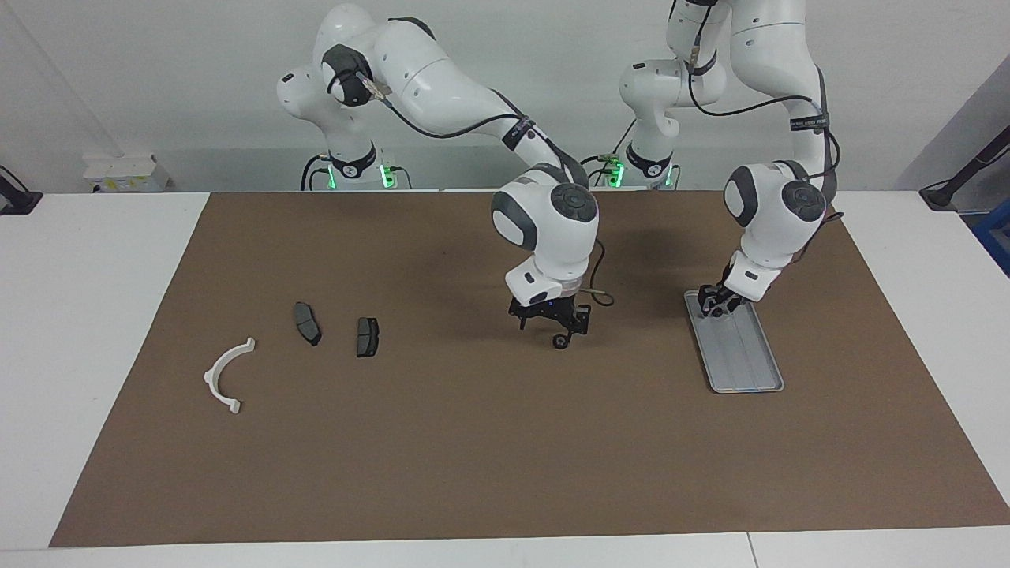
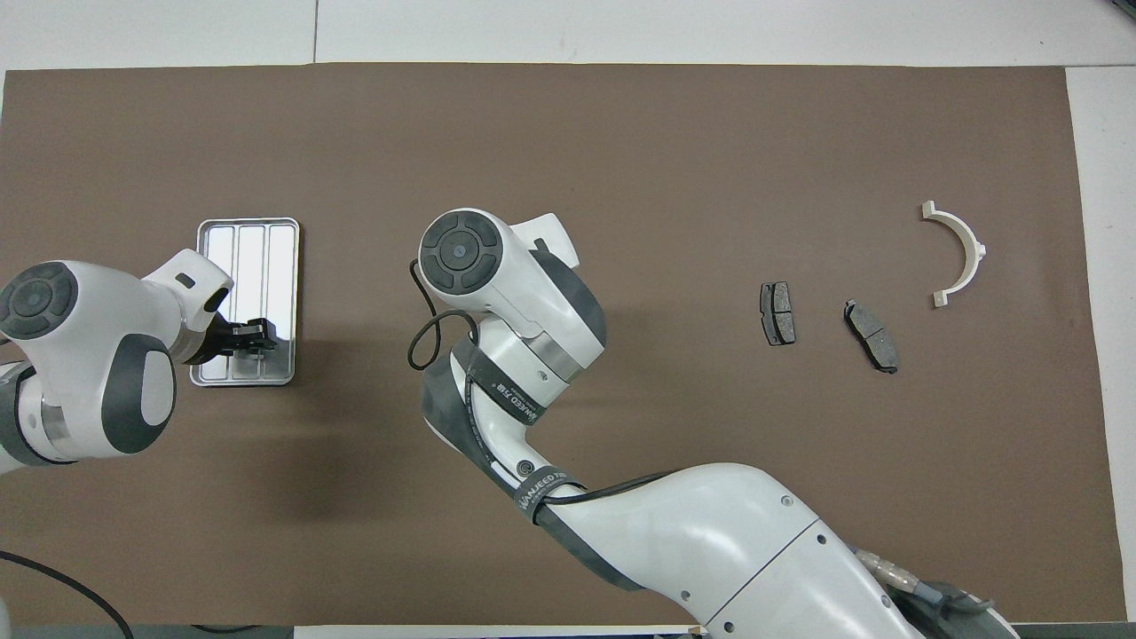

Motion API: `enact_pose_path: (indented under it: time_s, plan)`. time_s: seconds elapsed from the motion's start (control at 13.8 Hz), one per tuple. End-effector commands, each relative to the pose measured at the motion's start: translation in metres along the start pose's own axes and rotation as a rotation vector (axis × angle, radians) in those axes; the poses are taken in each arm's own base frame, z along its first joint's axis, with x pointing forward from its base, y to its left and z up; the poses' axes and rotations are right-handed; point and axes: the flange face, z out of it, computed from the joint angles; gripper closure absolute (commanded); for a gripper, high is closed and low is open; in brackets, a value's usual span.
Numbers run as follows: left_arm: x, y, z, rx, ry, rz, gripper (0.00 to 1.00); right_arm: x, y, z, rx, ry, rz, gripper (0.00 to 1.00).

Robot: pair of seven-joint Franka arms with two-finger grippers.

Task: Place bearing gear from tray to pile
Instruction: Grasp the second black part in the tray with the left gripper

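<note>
One bearing gear [image 1: 561, 341] lies on the mat between the tray [image 1: 746, 359] and the pile [image 1: 367, 337], under the right gripper [image 1: 554, 327], whose jaws are spread. The left gripper [image 1: 716, 303] is down in the tray, perhaps on another gear; its jaws are part open.

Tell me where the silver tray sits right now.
The tray lies on the brown mat at the left arm's end of the table, with the left gripper at its robot-side end.

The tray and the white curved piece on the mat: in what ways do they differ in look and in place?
The tray is silver-grey, rectangular and ridged, while the white curved piece is an open half ring. The tray lies toward the left arm's end of the table, and the white curved piece lies toward the right arm's end. The left gripper is over the tray, but no gripper is near the white curved piece. Both lie flat on the brown mat.
</note>
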Motion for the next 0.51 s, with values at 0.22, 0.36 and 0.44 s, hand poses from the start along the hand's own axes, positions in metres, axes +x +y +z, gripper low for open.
enact_pose_path:
  time_s: [0.22,0.36,0.44]
  plan:
    - [-0.006,-0.005,0.001,0.002,0.017,0.007,0.39,-0.013,-0.027,0.028,-0.017,0.018,0.023,0.00]
    - [-0.006,-0.004,0.001,0.002,0.017,0.009,0.39,-0.015,-0.028,0.033,-0.014,0.015,0.021,0.00]
    - [-0.006,-0.005,0.001,0.003,0.017,0.009,0.39,-0.016,-0.029,0.033,-0.013,0.012,0.021,0.00]
